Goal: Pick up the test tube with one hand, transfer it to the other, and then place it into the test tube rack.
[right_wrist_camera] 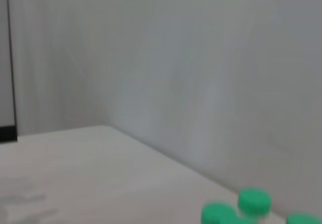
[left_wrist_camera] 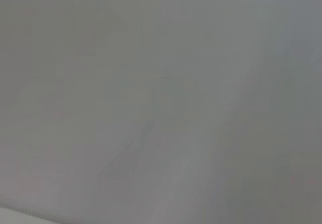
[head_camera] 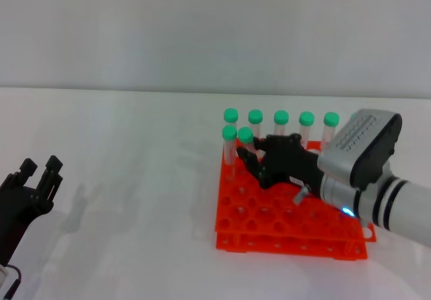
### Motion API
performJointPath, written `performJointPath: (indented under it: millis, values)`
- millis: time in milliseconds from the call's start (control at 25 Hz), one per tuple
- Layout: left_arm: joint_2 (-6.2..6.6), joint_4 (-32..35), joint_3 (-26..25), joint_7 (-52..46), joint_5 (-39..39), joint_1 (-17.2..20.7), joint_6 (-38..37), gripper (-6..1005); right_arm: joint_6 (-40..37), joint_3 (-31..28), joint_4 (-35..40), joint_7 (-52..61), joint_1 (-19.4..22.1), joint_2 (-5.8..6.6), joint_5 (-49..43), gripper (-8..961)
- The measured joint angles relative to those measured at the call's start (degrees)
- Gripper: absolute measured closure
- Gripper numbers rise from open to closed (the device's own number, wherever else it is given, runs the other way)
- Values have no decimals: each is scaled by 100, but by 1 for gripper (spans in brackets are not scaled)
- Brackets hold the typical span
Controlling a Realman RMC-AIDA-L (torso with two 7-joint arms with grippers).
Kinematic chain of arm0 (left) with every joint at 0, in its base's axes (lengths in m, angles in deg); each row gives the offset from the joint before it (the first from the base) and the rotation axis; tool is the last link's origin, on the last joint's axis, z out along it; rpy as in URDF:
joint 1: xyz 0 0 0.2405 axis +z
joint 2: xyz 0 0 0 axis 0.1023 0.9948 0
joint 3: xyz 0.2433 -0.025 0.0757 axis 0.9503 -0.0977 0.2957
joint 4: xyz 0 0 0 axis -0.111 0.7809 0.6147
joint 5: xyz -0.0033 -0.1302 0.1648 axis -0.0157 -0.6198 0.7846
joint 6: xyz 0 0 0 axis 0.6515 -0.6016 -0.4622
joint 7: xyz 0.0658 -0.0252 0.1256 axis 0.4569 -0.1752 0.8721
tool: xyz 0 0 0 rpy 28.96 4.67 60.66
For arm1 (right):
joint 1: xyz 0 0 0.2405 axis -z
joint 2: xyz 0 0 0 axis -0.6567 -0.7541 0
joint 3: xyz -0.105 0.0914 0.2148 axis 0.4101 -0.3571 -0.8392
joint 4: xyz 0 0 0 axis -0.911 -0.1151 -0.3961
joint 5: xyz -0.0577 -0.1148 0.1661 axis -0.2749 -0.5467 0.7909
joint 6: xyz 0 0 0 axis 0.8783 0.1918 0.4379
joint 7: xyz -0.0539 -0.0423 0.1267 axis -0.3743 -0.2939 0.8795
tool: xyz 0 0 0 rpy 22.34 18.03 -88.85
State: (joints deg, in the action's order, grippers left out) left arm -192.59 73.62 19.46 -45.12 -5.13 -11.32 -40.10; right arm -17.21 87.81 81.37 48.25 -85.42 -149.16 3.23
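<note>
Jaws of right gripper (head_camera: pixel 259 162) curled around test tube (head_camera: pixel 246 145) in orange rack (head_camera: pixel 289 236), contact unclear; left gripper (head_camera: pixel 30 189) spread, idle. Light, slick, slim: pinch below cap.

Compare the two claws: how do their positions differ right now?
The right claw reaches over the orange rack, beside a green-capped tube; the left claw sits far off at the table's left edge, near nothing. The right arm stretches forward; the left is drawn back. Both claws are black with several fingers.
</note>
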Motion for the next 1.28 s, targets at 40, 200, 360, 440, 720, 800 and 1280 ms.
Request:
performJointPath:
  millis: [40,200,360,440,720,800,1280]
  values:
    - [1,0,-2,0,-3,-2,0,478,20,4,-14,3,6,0,-20,753]
    - [8,0,-8,0,-4,-18,-3,478,26,-2,-10,15,9,2,-17,711]
    - [24,0,-10,0,-10,-21,-6,479,29,-10,17,23,13,3,-11,592]
    - [27,0,-10,0,-14,-21,-7,479,16,-19,33,25,21,3,-6,519]
    - [35,0,-10,1,-16,-63,-8,479,-43,-169,60,38,141,4,7,222]
    - [35,0,-10,1,-16,-65,3,479,-69,-240,133,47,225,31,9,200]
    - [44,61,-28,22,-184,-96,45,478,-887,-396,148,516,763,106,-32,145]
